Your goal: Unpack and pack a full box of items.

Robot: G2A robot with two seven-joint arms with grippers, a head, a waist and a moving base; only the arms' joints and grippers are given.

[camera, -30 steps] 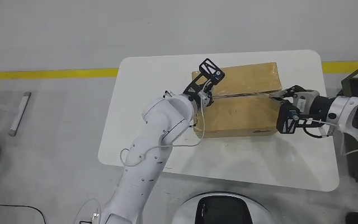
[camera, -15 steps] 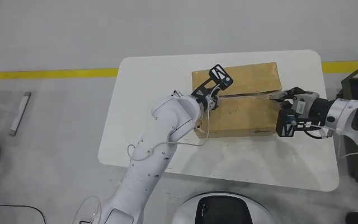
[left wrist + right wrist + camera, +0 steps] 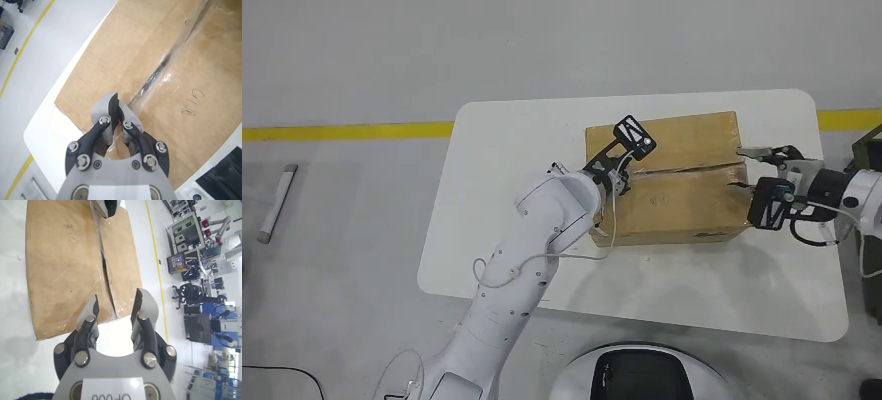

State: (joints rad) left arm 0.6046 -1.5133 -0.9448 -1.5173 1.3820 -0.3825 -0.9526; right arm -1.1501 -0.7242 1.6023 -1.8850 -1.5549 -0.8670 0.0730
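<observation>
Left gripper (image 3: 114,100) pressed together, right gripper (image 3: 116,296) spread, the stiff cardboard box (image 3: 672,205) is judged best gripped at its parted seam (image 3: 160,66)

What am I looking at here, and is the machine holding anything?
This is a two-armed robot at a white table. One picture looks down from above its arms; the other two come from a camera on each wrist, showing that arm's gripper up close. On the table lies a taped cardboard box, its top seam partly split. The left gripper is shut at one end of the seam, beside the clear tape; whether it pinches tape I cannot tell. The right gripper is open at the other end, holding nothing.
</observation>
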